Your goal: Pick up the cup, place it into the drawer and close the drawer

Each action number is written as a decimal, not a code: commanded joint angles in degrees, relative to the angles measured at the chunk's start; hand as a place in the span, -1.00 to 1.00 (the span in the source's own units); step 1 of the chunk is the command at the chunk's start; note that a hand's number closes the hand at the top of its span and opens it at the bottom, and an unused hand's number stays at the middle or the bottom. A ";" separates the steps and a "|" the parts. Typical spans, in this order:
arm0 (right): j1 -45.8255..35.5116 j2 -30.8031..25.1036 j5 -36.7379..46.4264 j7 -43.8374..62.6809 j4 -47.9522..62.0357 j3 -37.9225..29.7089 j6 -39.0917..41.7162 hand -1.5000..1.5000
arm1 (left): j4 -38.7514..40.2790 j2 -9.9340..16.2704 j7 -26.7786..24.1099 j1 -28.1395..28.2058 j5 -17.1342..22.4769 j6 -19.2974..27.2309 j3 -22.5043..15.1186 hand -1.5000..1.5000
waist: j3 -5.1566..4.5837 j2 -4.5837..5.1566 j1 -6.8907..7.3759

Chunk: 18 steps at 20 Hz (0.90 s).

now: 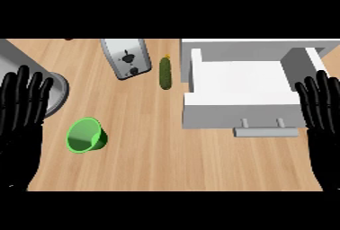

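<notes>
A green cup (86, 135) lies on the wooden counter at the lower left, its mouth facing up toward me. The white drawer (240, 109) stands pulled open at the right, nothing inside it, with a grey handle (264, 131) on its front. My left hand (21, 105) rests open at the left edge, fingers straight up, a little left of the cup and apart from it. At the right edge my right hand (321, 108) is open too, fingers up, beside the drawer's right wall.
A grey toaster (126, 57) stands at the back, with a dark green cucumber (165, 72) next to it, just left of the drawer. A round metal pot (54, 90) shows partly behind my left hand.
</notes>
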 commanded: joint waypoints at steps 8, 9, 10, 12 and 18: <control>-1.71 -1.28 -0.69 4.99 1.84 3.24 3.68 -1.00 | 3.41 -2.39 4.82 5.08 11.83 0.18 8.11 -1.00 | -0.36 -2.31 0.93; -2.40 -3.43 -4.25 6.19 1.86 0.66 6.12 -1.00 | 4.99 -2.91 3.29 5.33 12.38 -0.16 8.12 -1.00 | -0.32 -2.31 0.62; -2.03 -1.06 -1.30 3.15 4.44 2.57 4.19 -1.00 | 5.21 -1.42 4.43 5.99 14.26 -1.78 9.35 -1.00 | -0.29 -2.33 0.78; -7.11 -3.08 -3.50 8.29 4.54 -0.23 5.02 -1.00 | 5.49 -2.50 2.58 6.32 13.45 -1.05 9.19 -1.00 | -0.28 -2.37 0.70; -10.38 -3.28 -4.16 6.29 9.66 -2.03 6.00 -1.00 | 17.76 1.21 -1.13 3.36 12.94 -3.61 13.77 -1.00 | -0.28 -2.33 0.46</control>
